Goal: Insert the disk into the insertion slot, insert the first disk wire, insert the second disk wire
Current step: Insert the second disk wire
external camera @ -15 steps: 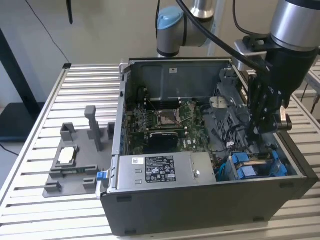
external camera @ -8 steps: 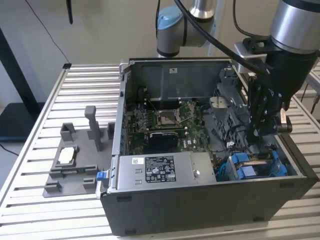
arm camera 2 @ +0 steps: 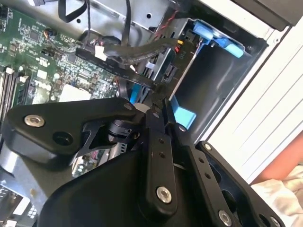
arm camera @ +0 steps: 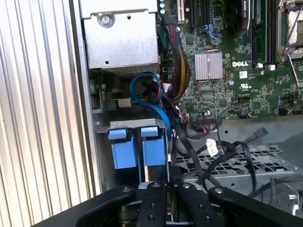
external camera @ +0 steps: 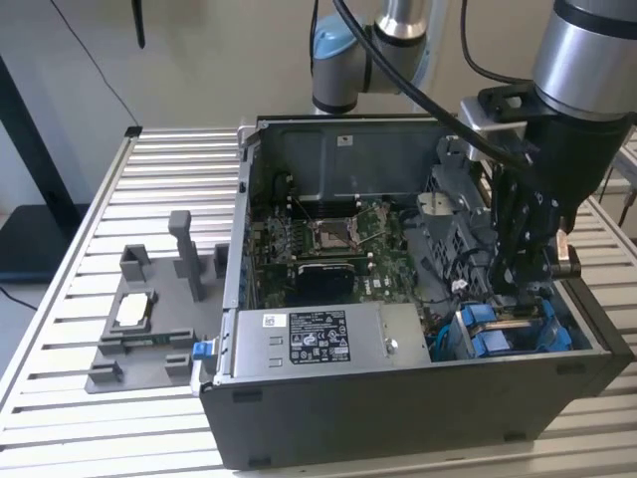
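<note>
Exterior view had the gripper (external camera: 518, 291) low over the seated disk (external camera: 495, 337); fingers (arm camera 2: 156, 124) narrow, with no black wire visibly pinched between them.

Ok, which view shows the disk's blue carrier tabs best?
The first wrist view: both blue carrier tabs sit side by side with nothing in front. The exterior view shows them partly under the arm. The second wrist view catches one tab at an angle.

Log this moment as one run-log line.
disk: seated in insertion slot, blue tabs showing | gripper: down inside PC case, at the slot | nearest: black cable
</note>
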`<control>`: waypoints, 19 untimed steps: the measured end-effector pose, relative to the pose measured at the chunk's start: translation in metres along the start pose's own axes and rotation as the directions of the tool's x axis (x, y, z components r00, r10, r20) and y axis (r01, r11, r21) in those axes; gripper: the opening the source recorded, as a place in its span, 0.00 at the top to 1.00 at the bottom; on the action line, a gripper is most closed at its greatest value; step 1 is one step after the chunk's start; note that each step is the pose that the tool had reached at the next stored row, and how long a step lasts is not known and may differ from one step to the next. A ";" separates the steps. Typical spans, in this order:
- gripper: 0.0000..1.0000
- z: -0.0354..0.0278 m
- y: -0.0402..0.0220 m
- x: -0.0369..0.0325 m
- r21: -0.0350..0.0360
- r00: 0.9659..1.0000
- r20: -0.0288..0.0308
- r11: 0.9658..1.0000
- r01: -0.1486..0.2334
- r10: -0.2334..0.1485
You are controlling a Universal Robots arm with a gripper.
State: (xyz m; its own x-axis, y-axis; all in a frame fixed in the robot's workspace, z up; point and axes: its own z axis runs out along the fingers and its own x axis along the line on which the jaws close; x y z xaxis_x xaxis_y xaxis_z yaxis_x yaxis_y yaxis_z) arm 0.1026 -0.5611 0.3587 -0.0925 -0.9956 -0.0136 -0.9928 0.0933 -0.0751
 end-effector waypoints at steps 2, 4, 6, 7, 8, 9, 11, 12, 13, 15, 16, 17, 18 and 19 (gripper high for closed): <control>0.84 0.0004 0.0013 0.0010 0.019 1.000 0.002 1.000 0.002 -0.002; 0.84 0.0030 0.0016 0.0011 0.027 1.000 0.003 1.000 0.003 -0.003; 0.84 0.0065 0.0018 0.0011 0.029 1.000 0.003 1.000 0.005 -0.005; 0.84 0.0084 0.0021 0.0012 0.030 1.000 0.003 1.000 0.006 -0.006; 0.84 0.0101 0.0022 0.0012 0.031 1.000 0.003 0.999 0.008 -0.009; 0.84 0.0113 0.0024 0.0013 0.034 1.000 0.004 0.999 0.012 -0.012; 0.84 0.0126 0.0024 0.0012 0.040 1.000 0.005 0.999 0.019 -0.019; 0.84 0.0131 0.0024 0.0012 0.043 1.000 0.005 0.999 0.023 -0.023; 0.84 0.0135 0.0024 0.0013 0.045 1.000 0.006 0.999 0.027 -0.028; 0.84 0.0145 0.0025 0.0013 0.051 0.999 0.007 0.998 0.036 -0.036; 0.84 0.0151 0.0025 0.0013 0.053 0.999 0.007 0.998 0.041 -0.042; 0.84 0.0156 0.0025 0.0013 0.054 0.999 0.008 0.998 0.045 -0.046; 0.84 0.0162 0.0026 0.0013 0.055 0.999 0.008 0.997 0.050 -0.051; 0.84 0.0166 0.0027 0.0013 0.056 0.998 0.009 0.997 0.054 -0.055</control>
State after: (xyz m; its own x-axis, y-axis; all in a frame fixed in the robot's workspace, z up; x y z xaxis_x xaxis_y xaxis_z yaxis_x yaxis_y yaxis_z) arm 0.1011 -0.5621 0.3419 -0.0371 -0.9991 -0.0179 -0.9906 0.0392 -0.1312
